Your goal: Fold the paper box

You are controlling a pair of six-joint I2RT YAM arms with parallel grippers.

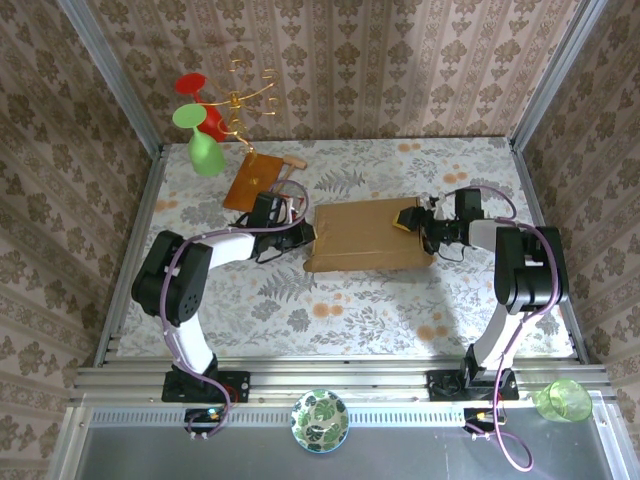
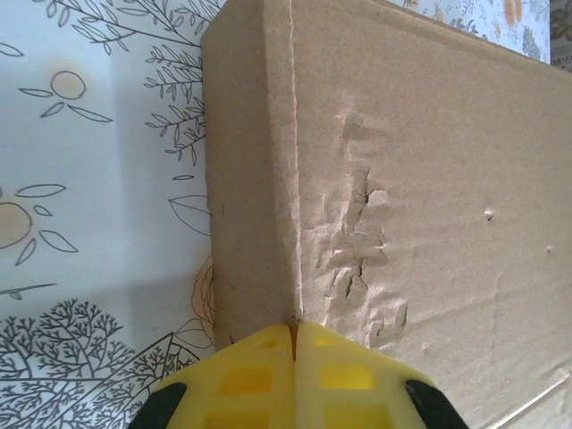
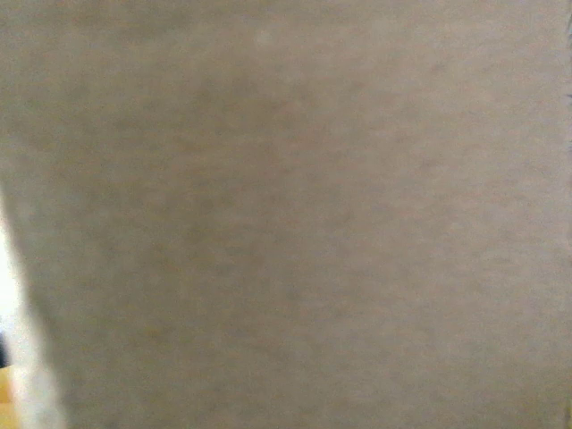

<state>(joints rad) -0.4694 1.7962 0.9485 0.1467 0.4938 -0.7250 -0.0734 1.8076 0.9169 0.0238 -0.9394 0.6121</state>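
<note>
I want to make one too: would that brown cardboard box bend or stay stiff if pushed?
Probably bends easily: the paper box shows crumpled creases near its edge. Likely light, so it may slide on the table when pushed; it looks thin.

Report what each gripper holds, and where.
Left gripper: jaws shut, holding the edge of the paper box at its left end. Right gripper: open, at the box's right end; whether it holds anything: cannot tell.

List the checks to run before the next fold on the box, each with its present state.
1. Left gripper shut on the box edge: ok.
2. Right gripper at the box's right end, gripping: not yet, still open.
3. Box surface by the left tips undamaged: not ok, crumpled.
4. Board apart from the box: ok.
</note>
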